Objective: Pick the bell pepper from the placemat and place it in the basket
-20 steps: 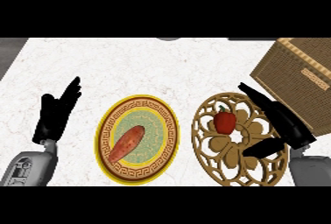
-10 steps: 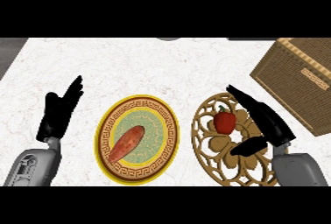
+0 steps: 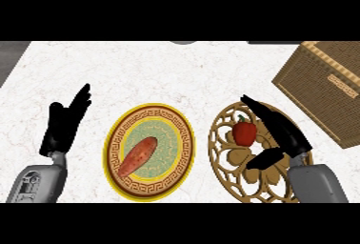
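My right hand [image 3: 287,137] lies over the right side of the round, tan, openwork placemat [image 3: 232,177], its fingers [image 3: 264,110] stretched out straight and pointing away from me, the thumb [image 3: 262,160] spread toward my left. It is open and has hold of nothing. The red bell pepper [image 3: 244,133] sits on the placemat just to the left of those fingers, above the thumb, green stem up. I cannot tell whether the fingers touch it. The wicker basket [image 3: 325,90] stands at the far right of the white marble tabletop [image 3: 141,71], apart from the placemat, with my hand between it and the pepper. Left of the placemat is a yellow plate [image 3: 184,138] with a patterned rim, carrying a reddish, oblong vegetable [image 3: 138,156]. My left hand [image 3: 65,125] rests open at the left — fingers straight and up, holding nothing, well clear of the plate.
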